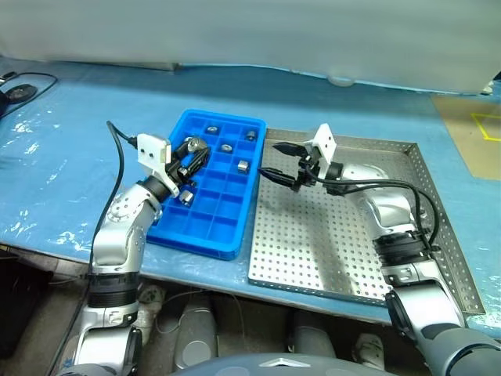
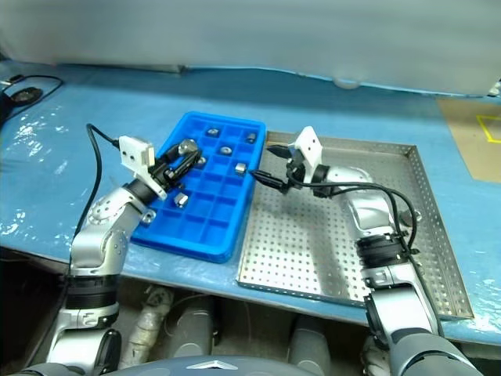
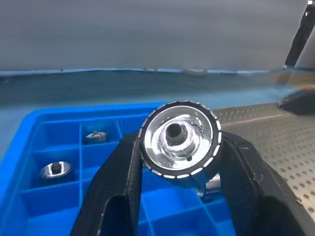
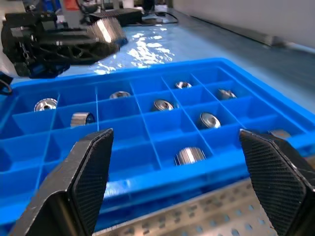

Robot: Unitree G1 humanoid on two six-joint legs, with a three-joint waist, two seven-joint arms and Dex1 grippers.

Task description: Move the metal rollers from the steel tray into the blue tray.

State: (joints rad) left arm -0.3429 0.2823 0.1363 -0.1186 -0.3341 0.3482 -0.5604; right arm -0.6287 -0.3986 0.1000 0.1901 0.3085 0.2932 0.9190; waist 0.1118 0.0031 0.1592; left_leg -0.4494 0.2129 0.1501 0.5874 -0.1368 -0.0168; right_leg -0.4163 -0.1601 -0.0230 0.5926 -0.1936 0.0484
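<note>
The left gripper (image 3: 179,162) is clamping 1 roller (image 3: 178,138) over the blue tray (image 1: 205,227) holding several rollers, while the right gripper (image 4: 184,184) is hanging wide open, empty, over the steel tray (image 1: 329,258).

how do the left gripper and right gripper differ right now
The left gripper is shut on a metal roller and hangs over the blue tray; the right gripper is open and empty, at the steel tray edge beside the blue tray. Both have black fingers.
</note>
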